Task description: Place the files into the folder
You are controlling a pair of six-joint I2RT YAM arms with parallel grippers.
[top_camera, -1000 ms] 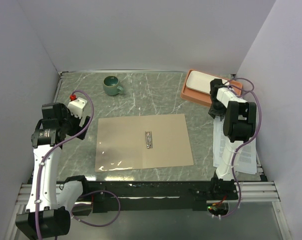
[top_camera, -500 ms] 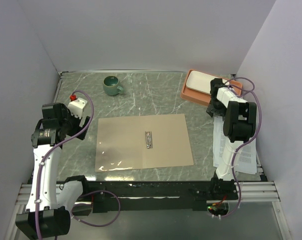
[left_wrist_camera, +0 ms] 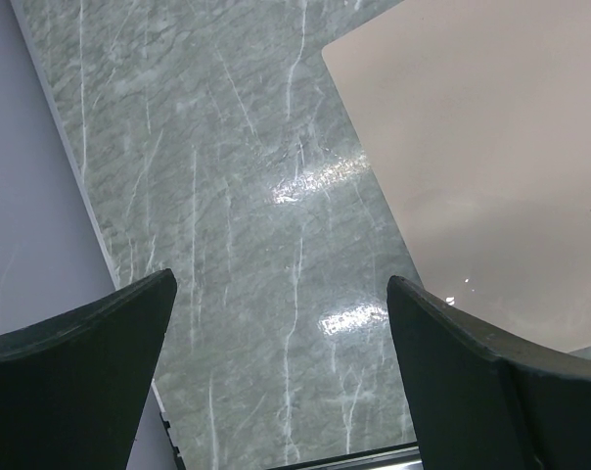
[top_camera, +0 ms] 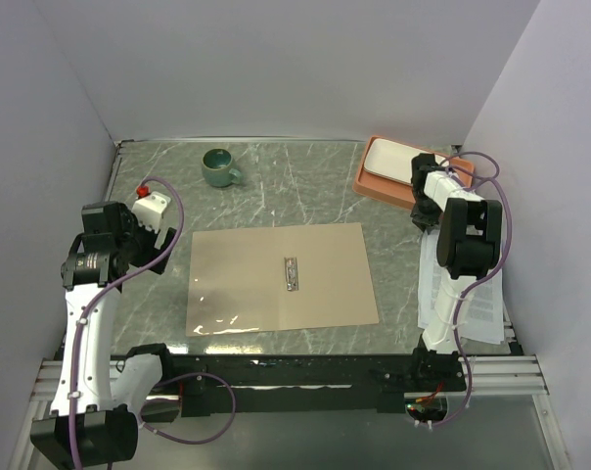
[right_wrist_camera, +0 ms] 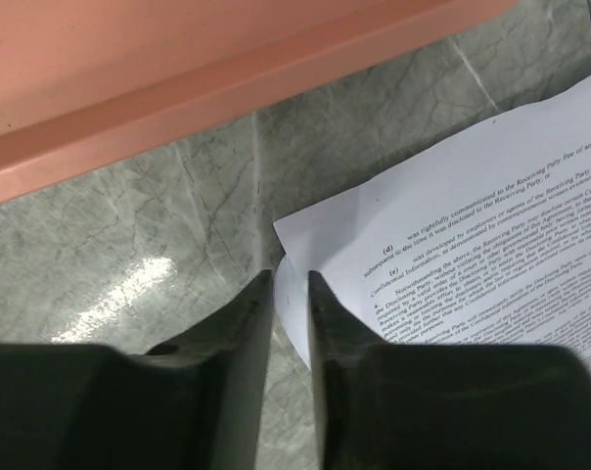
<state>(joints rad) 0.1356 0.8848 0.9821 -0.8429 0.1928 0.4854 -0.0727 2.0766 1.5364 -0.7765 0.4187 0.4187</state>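
- One pile of files, likely limp, light and slippery, lies on the worktop right of the open folder; best nipped at a corner.
- Right fingers nearly closed at its far corner; grip unclear.
- Left fingers wide apart, empty.

The files, lying just beside the orange tray, are showing lines of black print: "(d) was rightfully communicated to the Receiving Party", "(e) was developed by employees or agents of the Receiving Party" and "Confidential Information"; the smaller lines are staying unreadable.
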